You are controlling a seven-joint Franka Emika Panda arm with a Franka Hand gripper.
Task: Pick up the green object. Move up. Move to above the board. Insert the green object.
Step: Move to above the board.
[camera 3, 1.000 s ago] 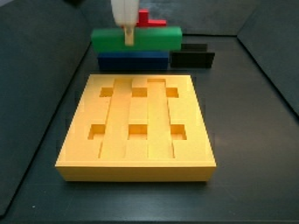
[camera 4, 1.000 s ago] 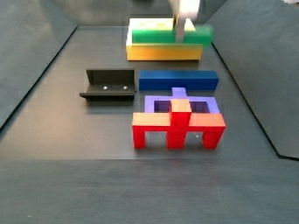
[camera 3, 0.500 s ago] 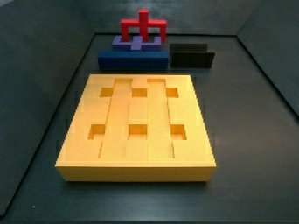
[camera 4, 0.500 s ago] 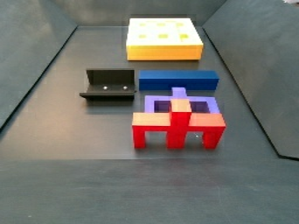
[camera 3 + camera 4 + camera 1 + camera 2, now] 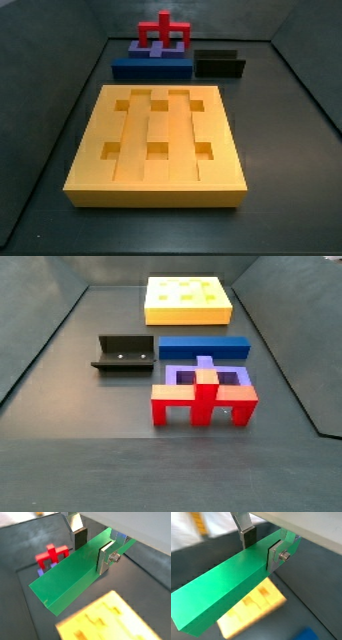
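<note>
The green object is a long bright-green bar held across my gripper in both wrist views, also. The gripper is shut on it, one silver finger on each long side. It hangs high above the floor. The yellow-orange board with six square holes lies flat in both side views. In the wrist views part of the board shows below the bar. Neither gripper nor bar shows in the side views.
A blue slab lies behind the board, with the red cross-shaped piece behind a purple frame. A black fixture stands beside them, also in the other side view. Dark walls enclose the floor.
The gripper with the green bar was in both side views one second ago, near the board's far end. It has risen out of those views; nothing else moved.
</note>
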